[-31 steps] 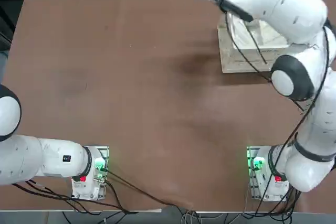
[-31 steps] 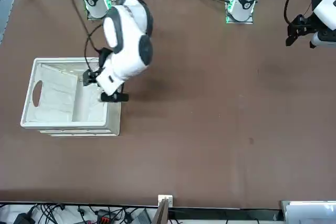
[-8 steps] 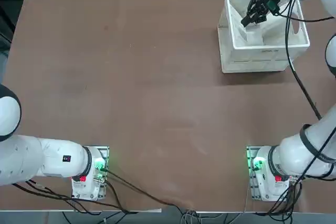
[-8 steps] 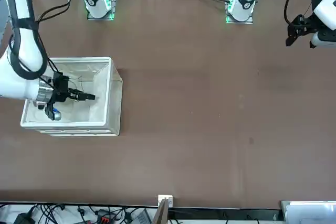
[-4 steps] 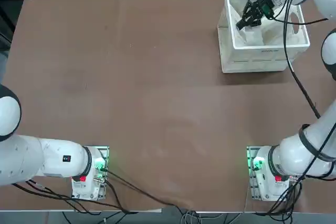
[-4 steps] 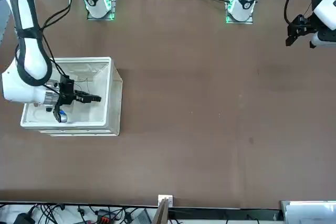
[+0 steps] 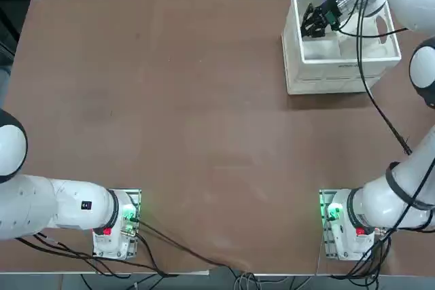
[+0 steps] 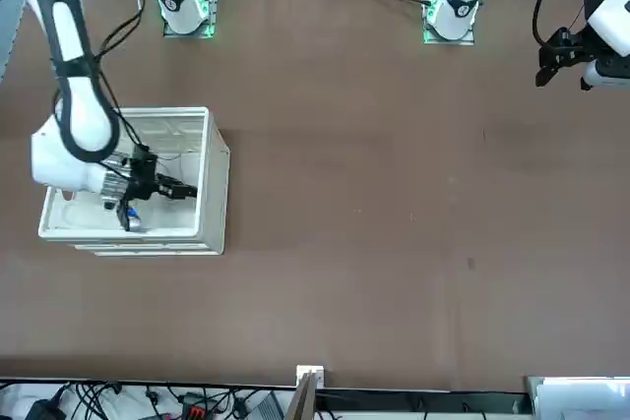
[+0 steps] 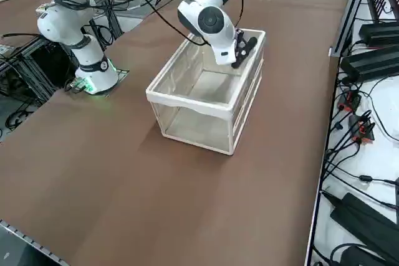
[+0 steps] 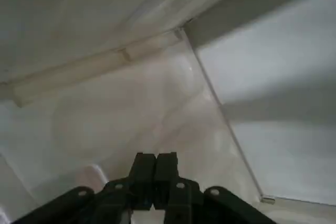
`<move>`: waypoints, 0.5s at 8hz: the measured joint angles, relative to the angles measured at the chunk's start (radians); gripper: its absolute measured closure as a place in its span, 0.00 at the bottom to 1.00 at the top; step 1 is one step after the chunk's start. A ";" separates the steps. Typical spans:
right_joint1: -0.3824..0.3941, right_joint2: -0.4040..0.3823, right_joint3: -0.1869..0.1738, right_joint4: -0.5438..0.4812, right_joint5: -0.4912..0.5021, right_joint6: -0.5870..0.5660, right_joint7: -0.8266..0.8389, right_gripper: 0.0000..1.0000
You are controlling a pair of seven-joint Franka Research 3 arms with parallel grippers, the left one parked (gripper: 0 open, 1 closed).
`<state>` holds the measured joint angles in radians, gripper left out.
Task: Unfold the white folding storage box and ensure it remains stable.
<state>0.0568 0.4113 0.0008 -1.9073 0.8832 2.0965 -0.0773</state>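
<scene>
The jaws of the right gripper [image 10: 154, 167] are clenched together with nothing between them, and they are reaching inside the white folding storage box [image 9: 206, 95], pointing toward its short end wall on the side nearer the middle of the counter [image 7: 170, 113]. The box is sitting at the far right part of the counter as the robot sees it, with its four walls looking raised and its thick rim level. Judging from this, the unfolding itself looks nearly done, and the step in hand is pressing an inner panel outward with closed fingertips so it seats upright. Whether the tips are touching the wall cannot be told. The next move seems to call for a gentle, steady push against that end panel until it locks, without shoving the whole box along the counter.
</scene>
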 joint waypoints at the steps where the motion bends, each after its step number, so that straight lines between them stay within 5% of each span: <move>1: 0.003 0.000 -0.004 -0.010 0.014 0.013 0.000 0.99; 4: 0.003 -0.002 -0.008 -0.014 0.021 0.013 -0.007 0.99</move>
<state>0.0602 0.4090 -0.0069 -1.9213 0.9046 2.1098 -0.0842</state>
